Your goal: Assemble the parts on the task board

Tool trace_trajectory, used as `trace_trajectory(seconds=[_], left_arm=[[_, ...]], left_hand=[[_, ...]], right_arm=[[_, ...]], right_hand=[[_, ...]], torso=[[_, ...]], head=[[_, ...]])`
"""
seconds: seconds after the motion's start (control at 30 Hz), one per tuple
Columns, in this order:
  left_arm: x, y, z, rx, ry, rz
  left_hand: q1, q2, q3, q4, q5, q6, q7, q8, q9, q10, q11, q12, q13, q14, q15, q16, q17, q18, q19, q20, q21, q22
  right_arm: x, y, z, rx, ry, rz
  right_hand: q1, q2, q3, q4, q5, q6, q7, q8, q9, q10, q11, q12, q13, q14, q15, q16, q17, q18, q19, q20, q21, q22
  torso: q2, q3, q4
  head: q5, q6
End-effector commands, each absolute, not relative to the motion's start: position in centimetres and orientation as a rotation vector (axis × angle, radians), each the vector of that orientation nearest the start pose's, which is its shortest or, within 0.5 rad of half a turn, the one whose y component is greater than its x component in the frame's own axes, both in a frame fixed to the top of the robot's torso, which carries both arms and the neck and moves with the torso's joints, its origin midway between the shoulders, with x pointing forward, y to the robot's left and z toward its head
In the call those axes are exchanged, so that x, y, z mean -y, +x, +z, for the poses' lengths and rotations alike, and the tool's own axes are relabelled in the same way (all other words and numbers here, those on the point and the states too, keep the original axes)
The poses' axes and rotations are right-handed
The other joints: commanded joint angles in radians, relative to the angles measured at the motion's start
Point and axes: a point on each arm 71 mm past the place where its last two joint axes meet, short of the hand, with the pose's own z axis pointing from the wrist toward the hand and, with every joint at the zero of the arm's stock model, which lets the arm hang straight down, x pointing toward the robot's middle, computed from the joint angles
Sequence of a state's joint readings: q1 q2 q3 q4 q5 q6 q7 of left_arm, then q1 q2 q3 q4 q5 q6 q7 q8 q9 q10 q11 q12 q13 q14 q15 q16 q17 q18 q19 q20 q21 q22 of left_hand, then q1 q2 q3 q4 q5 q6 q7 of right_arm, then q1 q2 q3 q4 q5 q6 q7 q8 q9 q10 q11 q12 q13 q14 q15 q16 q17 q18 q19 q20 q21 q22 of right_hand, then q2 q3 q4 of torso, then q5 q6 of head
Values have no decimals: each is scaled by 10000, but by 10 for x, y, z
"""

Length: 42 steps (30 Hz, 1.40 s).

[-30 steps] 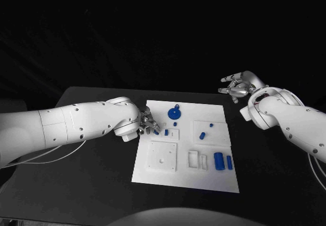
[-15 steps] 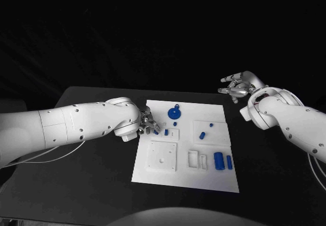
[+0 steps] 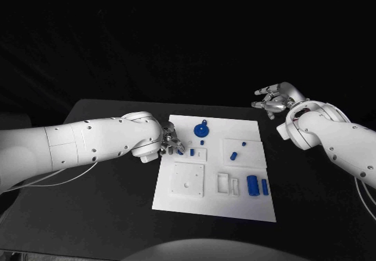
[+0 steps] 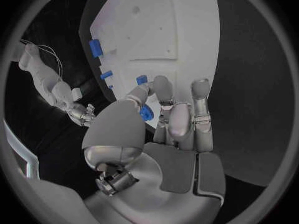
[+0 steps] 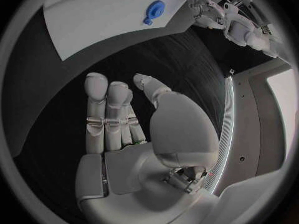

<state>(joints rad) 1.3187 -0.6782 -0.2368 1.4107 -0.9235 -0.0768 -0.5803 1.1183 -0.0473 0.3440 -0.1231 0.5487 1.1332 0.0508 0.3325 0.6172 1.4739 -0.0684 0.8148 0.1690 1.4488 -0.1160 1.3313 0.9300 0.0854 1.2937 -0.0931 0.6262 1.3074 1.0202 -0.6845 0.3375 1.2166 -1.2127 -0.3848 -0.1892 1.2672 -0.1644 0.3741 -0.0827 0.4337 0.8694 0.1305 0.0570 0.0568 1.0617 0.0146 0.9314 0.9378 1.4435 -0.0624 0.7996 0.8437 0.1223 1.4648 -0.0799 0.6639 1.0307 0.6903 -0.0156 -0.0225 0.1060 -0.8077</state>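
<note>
Reaching in over the left edge of the task board (image 3: 215,206), the left hand (image 3: 170,142) is working at a small blue part (image 4: 146,113) by the board's left side. In the left wrist view the thumb and fingers (image 4: 163,92) are closing around that blue part, so the hand is pinching it, with the remaining fingers lying alongside. Whether the part is lifted clear of the board or touching it cannot be told.

Lying in the middle of the black table (image 3: 102,185), the task board is carrying the other blue parts: a round disc with a small tab (image 3: 201,130) is sitting near the far edge, a short peg (image 3: 201,143) is lying just in front of it, and a small block (image 3: 193,153) is sitting beside the left hand's fingertips. Further right, a small piece (image 3: 243,144) and a tilted peg (image 3: 232,156) are resting on a raised white square (image 3: 243,153). Near the front right, a thick cylinder (image 3: 252,185) and a thinner bar (image 3: 265,187) are lying side by side.

Hovering off the board beyond its far-right corner, the right hand (image 3: 273,99) is holding nothing, its fingers (image 5: 99,109) stretching out loosely apart above the table.
</note>
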Motion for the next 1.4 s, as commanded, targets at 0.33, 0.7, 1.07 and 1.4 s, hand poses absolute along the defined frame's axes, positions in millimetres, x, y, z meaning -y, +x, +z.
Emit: trace_trajectory(seconds=[0.33,0.7,1.07,1.4], left_arm=[[-176,488,-245,-23338,-2768,-3170],[-174,489,-245,-23277,-2784,-3233],[-167,489,-247,-23448,-2541,-3183],[-165,489,-250,-23596,-2405,-3081]], left_hand=[[-6,97,141,-129,-157,1007,-957,-49,1541,405,-314,-6,62,-2,-30,-67,-17,-67,16,-42,-35,153],[21,57,20,91,-262,1020,-983,36,1704,405,-312,2,81,-3,-38,-67,-20,-82,27,-53,-48,153],[105,76,-24,217,-332,997,-997,125,1943,404,-306,13,106,-5,-33,-80,-41,-94,29,-58,-72,154],[99,136,23,150,-291,971,-993,195,2216,404,-275,35,142,-6,-10,-93,-59,-70,27,-30,-78,157]], right_arm=[[243,552,-178,-15441,5049,6637],[244,552,-178,-15440,5055,6637],[243,552,-178,-15440,5052,6646],[244,551,-178,-15435,5054,6645]], right_hand=[[-131,-22,-53,25,72,-62,23,-2,6,-85,7,-62,-13,48,-37,-65,-5,121,482,-63,-8,-19],[-144,-33,-47,35,135,-57,22,-1,7,-85,6,-65,-16,49,-38,-67,-6,122,480,-65,-12,-25],[-139,-34,-38,28,159,-56,22,-1,7,-84,4,-66,-19,49,-39,-68,-5,122,481,-66,-14,-29],[-139,-34,-37,28,159,-56,22,-1,7,-84,4,-66,-19,49,-39,-68,-5,122,481,-66,-14,-29]], torso=[[1,6,-8],[-3,9,-9],[1,6,-6],[3,9,-4]], head=[[2,-3],[-8,11],[-35,-13],[-63,-24]])
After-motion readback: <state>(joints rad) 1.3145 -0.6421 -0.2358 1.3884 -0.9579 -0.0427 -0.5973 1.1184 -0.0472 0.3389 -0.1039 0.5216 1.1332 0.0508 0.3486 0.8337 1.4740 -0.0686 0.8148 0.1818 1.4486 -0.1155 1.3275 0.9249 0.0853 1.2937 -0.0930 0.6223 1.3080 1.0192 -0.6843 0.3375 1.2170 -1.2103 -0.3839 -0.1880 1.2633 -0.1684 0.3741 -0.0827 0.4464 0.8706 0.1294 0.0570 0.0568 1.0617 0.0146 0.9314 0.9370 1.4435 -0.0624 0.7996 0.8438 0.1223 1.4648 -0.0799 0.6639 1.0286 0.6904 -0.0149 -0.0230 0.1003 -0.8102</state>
